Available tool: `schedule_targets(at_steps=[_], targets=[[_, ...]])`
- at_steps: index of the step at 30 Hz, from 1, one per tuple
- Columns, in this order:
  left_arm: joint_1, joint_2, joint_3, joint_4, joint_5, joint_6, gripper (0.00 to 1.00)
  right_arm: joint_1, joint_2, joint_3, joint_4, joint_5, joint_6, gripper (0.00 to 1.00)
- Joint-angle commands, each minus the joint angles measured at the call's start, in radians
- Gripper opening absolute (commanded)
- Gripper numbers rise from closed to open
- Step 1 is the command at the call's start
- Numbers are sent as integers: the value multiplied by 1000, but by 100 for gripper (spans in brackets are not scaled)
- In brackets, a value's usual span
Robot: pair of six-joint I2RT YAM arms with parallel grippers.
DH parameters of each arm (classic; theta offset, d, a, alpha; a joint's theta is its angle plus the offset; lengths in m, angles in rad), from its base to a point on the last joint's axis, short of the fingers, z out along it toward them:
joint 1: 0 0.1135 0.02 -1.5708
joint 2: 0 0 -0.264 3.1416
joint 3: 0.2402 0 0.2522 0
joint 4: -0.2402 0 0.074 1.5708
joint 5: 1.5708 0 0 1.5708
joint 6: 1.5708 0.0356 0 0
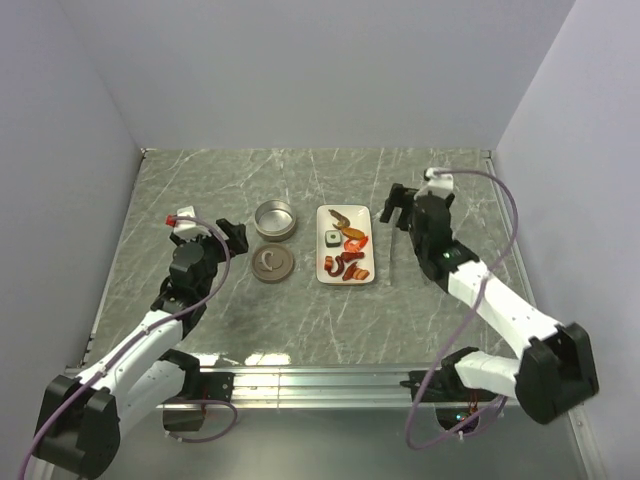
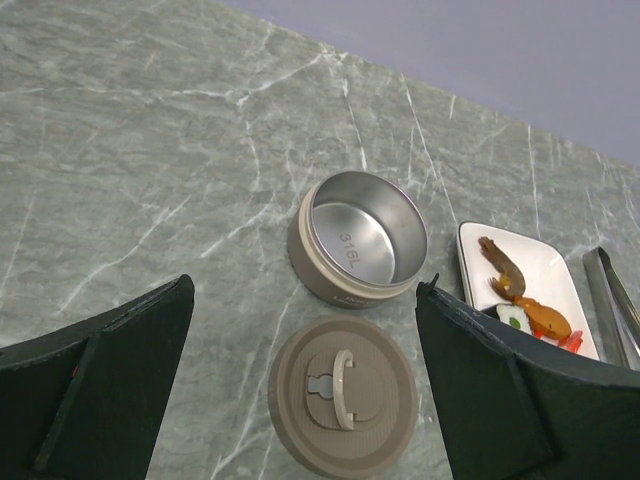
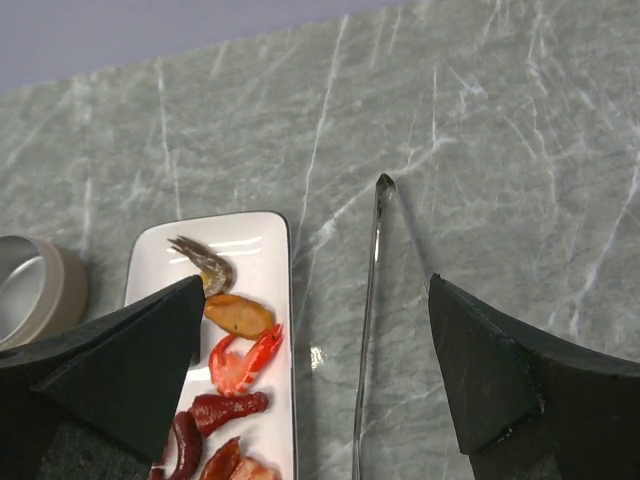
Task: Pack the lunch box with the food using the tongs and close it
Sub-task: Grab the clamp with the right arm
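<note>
Left pincer [image 1: 237, 236] and right pincer [image 1: 393, 212] both spread wide, empty.
Top view: lunch box [image 1: 274, 218] stands open behind its lid [image 1: 271, 263] on the worktop [image 1: 200, 180], left of the plate [image 1: 362, 216] of food [image 1: 350, 245]; tongs [image 1: 393, 246] lie partly hidden right of it, lengthwise near-to-far. Left wrist: fingers [image 2: 100, 390] flank tin and lid. Right wrist: tongs lie between the fingers [image 3: 520, 370], narrow end pointing away.
</note>
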Motion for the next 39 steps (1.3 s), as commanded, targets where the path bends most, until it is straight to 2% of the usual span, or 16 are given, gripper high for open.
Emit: schedule_targets(at_steps=[1,9,19,24,29,34,39], targets=[[3,15,51,13,46,-7,99,-24,140,154,-206,1,17,100],[3,50,65,15,69,-3,99,-113,467,329,-335,-93,13,96],[6,65,71,13,74,-5,99,-171,648,447,-404,-202,-18,87],[6,64,69,15,83,-5,99,-177,719,508,-455,-219,-34,85],[8,61,66,16,89,-5,99,-179,791,591,-532,-213,-41,79],[10,58,65,19,97,-3,99,-185,815,620,-564,-202,-41,63],[11,53,63,21,103,-2,99,-183,878,700,-645,-214,-49,57]])
